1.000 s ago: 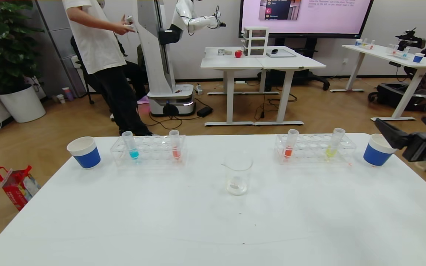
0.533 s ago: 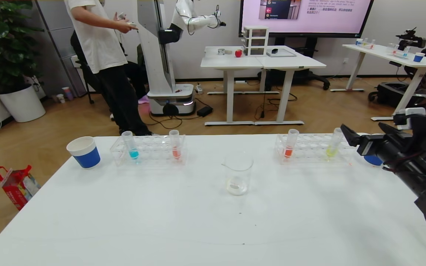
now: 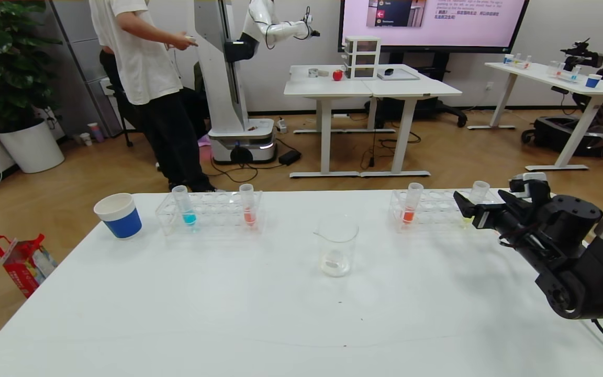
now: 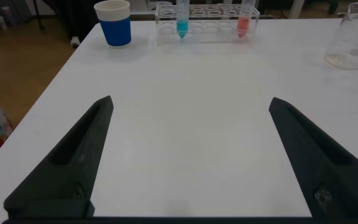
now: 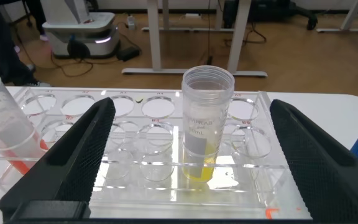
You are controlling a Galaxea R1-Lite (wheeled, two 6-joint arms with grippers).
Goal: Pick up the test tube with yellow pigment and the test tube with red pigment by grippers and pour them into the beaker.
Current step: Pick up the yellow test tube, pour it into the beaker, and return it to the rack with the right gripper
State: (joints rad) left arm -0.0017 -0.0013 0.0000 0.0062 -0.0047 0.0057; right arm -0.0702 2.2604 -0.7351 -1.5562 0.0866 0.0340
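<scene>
The test tube with yellow pigment [image 3: 479,191] stands in the right clear rack [image 3: 437,209]. In the right wrist view it [image 5: 207,124] stands upright between my open fingers, touching neither. My right gripper [image 3: 482,203] is open, level with this tube on its near side. The test tube with red pigment [image 3: 248,207] stands in the left rack [image 3: 212,212] and also shows in the left wrist view [image 4: 245,17]. The beaker [image 3: 337,246] stands at the table's middle. My left gripper [image 4: 191,102] is open over bare table, out of the head view.
A more orange-red tube [image 3: 411,204] stands in the right rack's left end. A blue-liquid tube [image 3: 183,207] is in the left rack. A blue paper cup [image 3: 118,214] stands far left. My right arm hides the right cup. A person and another robot stand beyond the table.
My right arm has swung in from the table's right edge, leftward to the yellow tube, and now covers the right blue cup. The tubes and the beaker have not moved.
</scene>
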